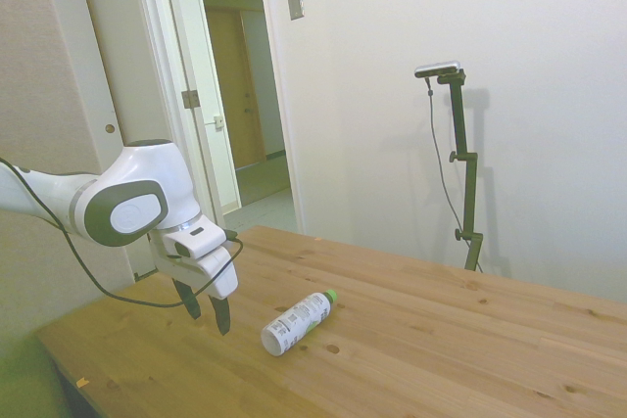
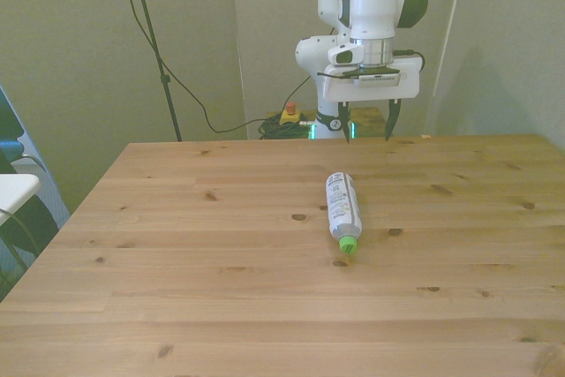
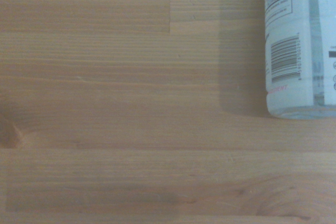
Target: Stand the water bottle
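The water bottle (image 1: 298,322) (image 2: 342,207) lies on its side on the wooden table (image 2: 221,289), a small clear bottle with a white printed label. Its green cap (image 2: 350,245) points toward the table's near edge in the front view. My gripper (image 1: 207,313) (image 2: 365,125) hangs open above the table behind the bottle's base end, fingers pointing down, with nothing between them. A gap separates it from the bottle. The wrist view catches only the bottle's base end and barcode label (image 3: 299,51) on the bare wood.
A white object (image 2: 13,187) and a dark shape stand beyond the table's edge at the front view's left. Cables and a red-buttoned box (image 2: 289,114) lie on the floor behind the table. A doorway (image 1: 235,95) opens in the wall behind the arm.
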Action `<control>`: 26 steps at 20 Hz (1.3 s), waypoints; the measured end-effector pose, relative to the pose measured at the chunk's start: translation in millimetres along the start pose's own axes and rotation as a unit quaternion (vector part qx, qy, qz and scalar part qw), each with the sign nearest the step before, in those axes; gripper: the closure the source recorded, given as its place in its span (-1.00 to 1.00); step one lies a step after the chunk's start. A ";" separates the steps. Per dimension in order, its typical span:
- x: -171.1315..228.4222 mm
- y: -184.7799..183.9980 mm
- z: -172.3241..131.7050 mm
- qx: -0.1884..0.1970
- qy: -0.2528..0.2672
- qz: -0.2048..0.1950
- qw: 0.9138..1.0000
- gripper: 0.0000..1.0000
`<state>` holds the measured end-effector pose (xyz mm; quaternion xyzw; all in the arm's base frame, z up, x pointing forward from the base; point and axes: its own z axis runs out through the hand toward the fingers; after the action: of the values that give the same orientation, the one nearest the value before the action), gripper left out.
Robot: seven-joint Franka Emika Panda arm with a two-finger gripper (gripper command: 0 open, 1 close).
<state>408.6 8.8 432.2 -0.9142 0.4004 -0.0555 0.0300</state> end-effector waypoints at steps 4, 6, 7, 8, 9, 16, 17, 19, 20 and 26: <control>1.5 -1.2 -1.1 0.000 0.002 0.001 1.000 -1.00; 8.7 -5.0 -11.2 0.009 0.009 0.004 1.000 -1.00; 15.5 -7.3 -17.9 0.014 0.014 0.008 1.000 -1.00; 24.7 -9.9 -24.7 0.019 0.019 0.013 1.000 -1.00; 35.9 -12.9 -31.2 0.024 0.024 0.019 0.999 -1.00; 125.8 -51.7 -40.4 0.028 0.046 0.038 0.998 -1.00; 137.7 -58.3 -35.9 0.028 0.045 0.040 0.998 -1.00; 162.0 -70.4 -24.0 0.026 0.046 0.045 0.998 -1.00; 173.8 -75.4 -17.1 0.024 0.045 0.048 0.998 -1.00; 226.1 -100.7 28.6 0.010 0.043 0.062 0.997 -1.00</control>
<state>637.8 -88.9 431.4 -0.8840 0.4566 -0.0966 0.0259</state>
